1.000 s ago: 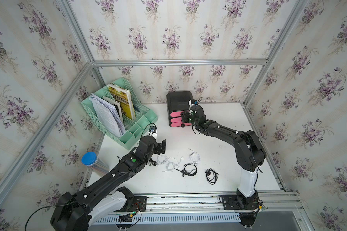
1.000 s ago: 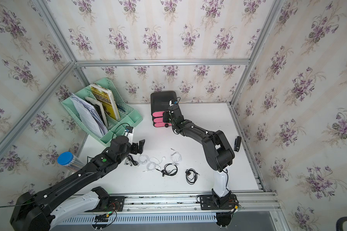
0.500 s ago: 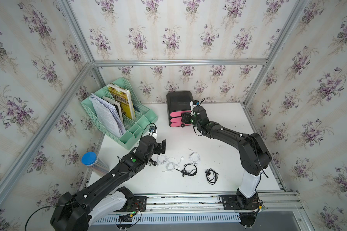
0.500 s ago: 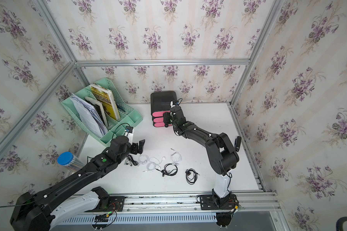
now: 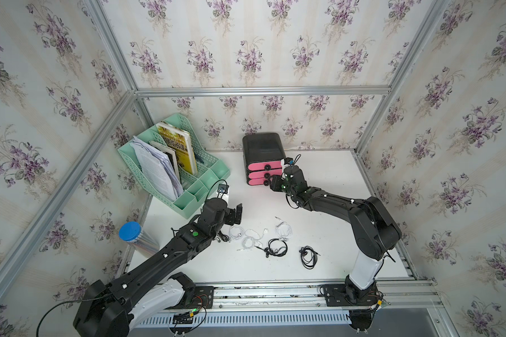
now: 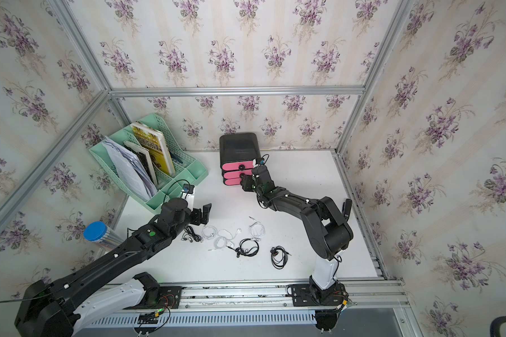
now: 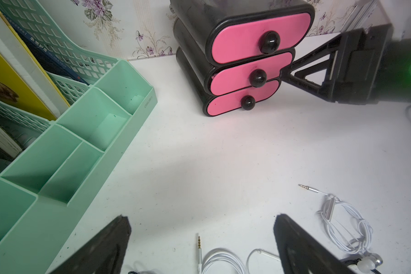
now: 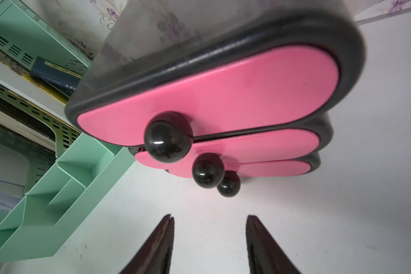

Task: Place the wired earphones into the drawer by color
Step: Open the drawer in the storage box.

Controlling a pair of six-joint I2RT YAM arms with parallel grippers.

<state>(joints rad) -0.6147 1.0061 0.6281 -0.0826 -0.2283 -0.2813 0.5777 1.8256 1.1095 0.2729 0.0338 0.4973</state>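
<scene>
Near edge of the white tabletop (image 5: 333,262): the wired earphones (image 5: 275,248) lie loose in a ragged row, none in a drawer as far as you can see.
- One black coil (image 5: 308,258) sits apart at the right end.
- The white bundles (image 5: 284,230) cluster mid-row, the right one a little apart from the others.
- A black tangle (image 5: 224,237) at the left end is partly hidden under the left arm.
- No red set shows on the table.

The left gripper (image 5: 236,213) hangs over that left end, jaws spread wide and empty. My read is that it is staged for a pick once a drawer is open.

Further back, the right gripper (image 8: 209,217) faces the drawer unit (image 5: 262,146) at knob height, jaws partly apart and pinching nothing. It is probably lined up to pull a knob (image 8: 208,170). You can't tell which one.

All three pink fronts look pushed in. The interiors are hidden, so which drawer takes which colour is unknown.

Far left: a mint file organiser (image 5: 187,186) with books, and a blue-lidded canister (image 5: 129,231), both clear of the work.
</scene>
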